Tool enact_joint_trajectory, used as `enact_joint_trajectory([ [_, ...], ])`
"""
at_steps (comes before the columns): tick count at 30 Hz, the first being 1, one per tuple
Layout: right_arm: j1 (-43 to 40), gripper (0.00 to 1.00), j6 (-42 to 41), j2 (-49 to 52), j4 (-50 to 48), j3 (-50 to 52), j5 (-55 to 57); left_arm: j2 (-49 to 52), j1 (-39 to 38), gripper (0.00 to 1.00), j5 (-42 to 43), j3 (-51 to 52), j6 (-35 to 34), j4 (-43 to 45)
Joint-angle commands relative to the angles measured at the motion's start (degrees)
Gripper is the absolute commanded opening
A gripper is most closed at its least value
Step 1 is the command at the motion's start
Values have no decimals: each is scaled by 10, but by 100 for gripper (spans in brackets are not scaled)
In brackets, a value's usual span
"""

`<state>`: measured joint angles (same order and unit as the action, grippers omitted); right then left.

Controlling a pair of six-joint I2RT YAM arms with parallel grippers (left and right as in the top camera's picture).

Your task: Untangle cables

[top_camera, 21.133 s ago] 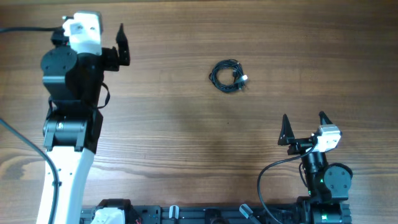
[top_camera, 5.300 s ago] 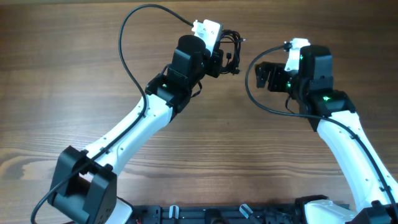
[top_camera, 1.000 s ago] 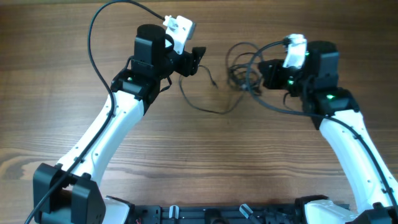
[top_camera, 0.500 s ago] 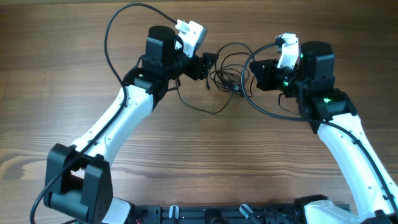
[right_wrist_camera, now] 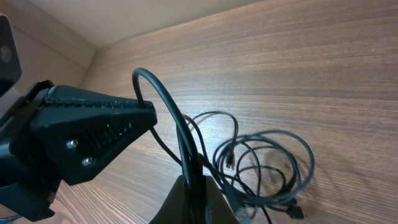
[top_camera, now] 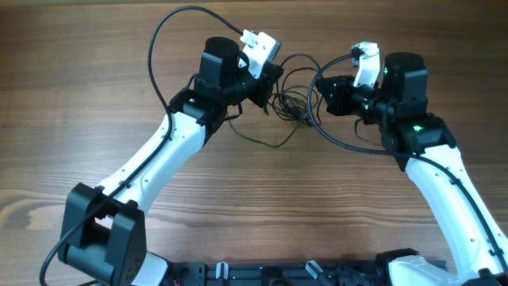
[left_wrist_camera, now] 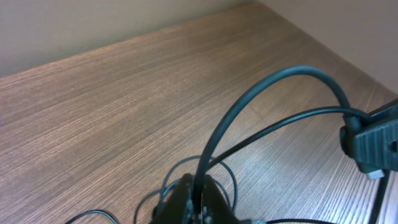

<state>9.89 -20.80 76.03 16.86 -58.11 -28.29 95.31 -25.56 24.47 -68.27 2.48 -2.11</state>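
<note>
The left hand and the right hand were close together over the wooden table, with their tips facing each other. The cables were in the small gap between the two hands. They were a loose, messy bunch of thin black loops.

In the left wrist view, the left hand's fingers were pressed together to a point and pinched a thin cord. Small loops curled around the tip. One thin cord ran from that tip across to the right hand.

In the right wrist view, the right hand's fingers were pressed together too and pinched the cords at the edge of the bunch. Most of the loops lay just past the tips, a bit to one side.

One long loop trailed out from the bunch, near the left hand's wrist and back toward the robot. A thick black wire from the right arm curved up beside its fingers.
</note>
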Motion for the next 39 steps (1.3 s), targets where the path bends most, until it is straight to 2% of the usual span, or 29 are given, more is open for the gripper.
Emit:
enact_joint_trajectory([
  [1, 1, 5, -3, -26, -5, -1, -12, 5, 0, 4, -26, -9, 1, 2],
  [17, 1, 5, -2, -26, 3, -1, 5, 3, 4, 4, -80, -9, 1, 21],
  [26, 1, 7, -1, -26, 40, -1, 79, -51, 46, 4, -80, -9, 1, 0],
  [29, 1, 40, 3, -26, 57, -1, 108, -78, 61, 4, -80, -9, 1, 0],
  [33, 1, 68, 4, -25, 62, -1, 129, -96, 75, 4, -80, -9, 1, -3],
  [39, 1, 77, 12, -21, 83, 0, 133, -115, 77, 4, -80, -9, 1, 0],
])
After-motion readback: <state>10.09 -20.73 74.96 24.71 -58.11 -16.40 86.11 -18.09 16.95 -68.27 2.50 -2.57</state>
